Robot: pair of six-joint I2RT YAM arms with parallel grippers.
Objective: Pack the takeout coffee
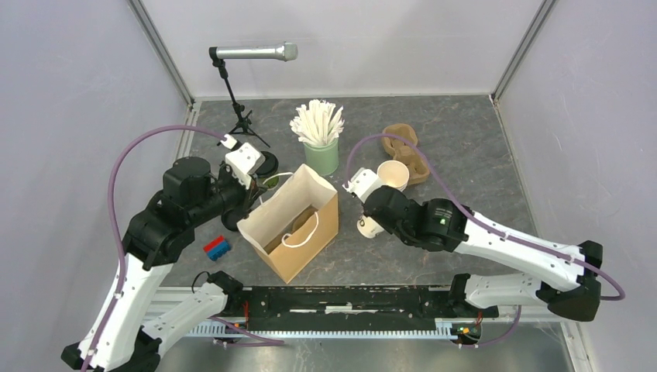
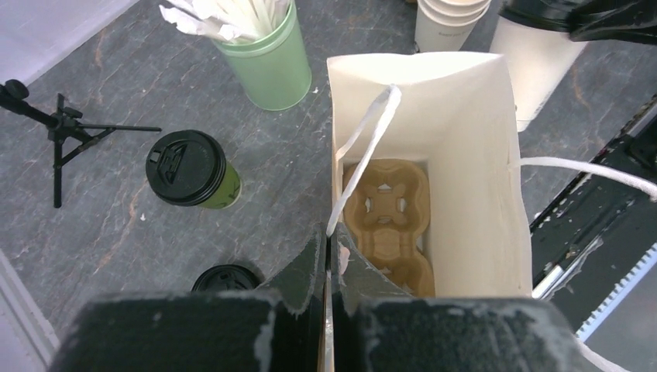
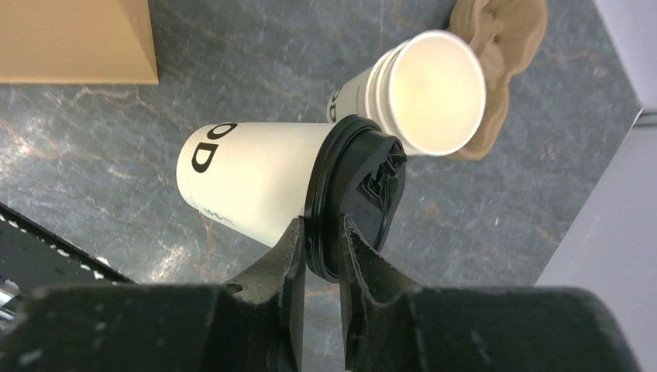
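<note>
A paper bag (image 1: pixel 298 232) stands at the centre of the counter (image 1: pixel 465 132), mouth up, with a cup carrier (image 2: pixel 387 221) lying flat in its bottom. The left tool (image 2: pixel 329 242) pinches the bag's left-hand rope handle. Just left of the bag stands the free lidded cup (image 2: pixel 190 169). Small blocks (image 1: pixel 217 248) lie toward the lower left. Above the bag in the frame sits a cup of sticks (image 1: pixel 321 155), with a microphone stand (image 1: pixel 242 120) at upper left. Right of the bag, the right tool (image 3: pixel 321 236) grips the held lidded cup (image 3: pixel 248 182) by its lid rim. Above that stands a stack of lidless cups (image 1: pixel 393 174), just beside a second carrier (image 1: pixel 409 151).
</note>
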